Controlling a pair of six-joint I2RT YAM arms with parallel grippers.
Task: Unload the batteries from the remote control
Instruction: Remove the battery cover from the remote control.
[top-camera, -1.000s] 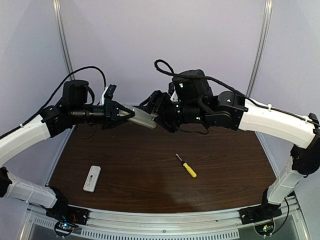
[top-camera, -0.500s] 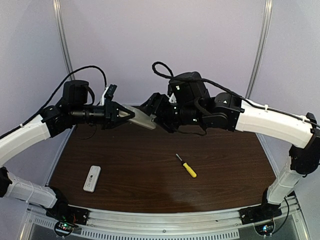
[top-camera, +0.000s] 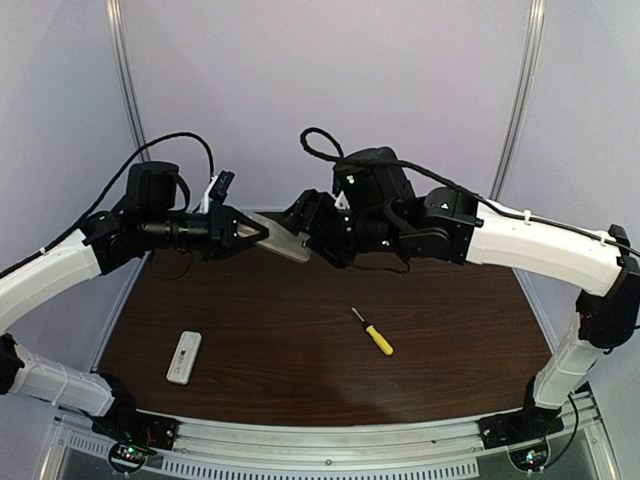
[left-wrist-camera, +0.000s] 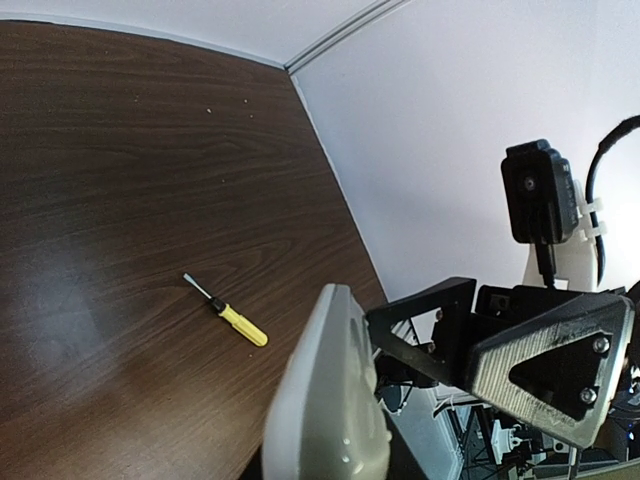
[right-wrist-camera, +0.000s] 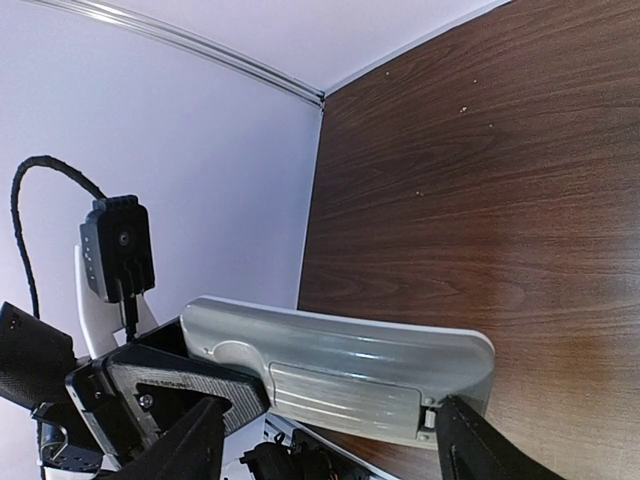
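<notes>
Dark wood-grain table (top-camera: 300, 330), pale lilac walls behind. Both arms were raised over the far edge and met in mid-air.

The left gripper (top-camera: 255, 232) was clamped on one end of the grey remote (top-camera: 283, 238), holding it off the table, roughly level. The right gripper (top-camera: 305, 228) had its fingers apart and straddled the other end. I could not make out any contact.

The battery cover (right-wrist-camera: 345, 392) sat closed on the remote's back. No batteries showed, so presumably they were inside, behind it.

Judged step: getting that cover off. The left grip should hold steady. The right should bring one fingertip to the cover's latch end and slide or lever it, not squeeze the whole body.

On the table lay a yellow-handled screwdriver (top-camera: 372, 332) at centre and a white remote (top-camera: 184, 357) near left, well apart.

No brand, label or writing was readable anywhere.
</notes>
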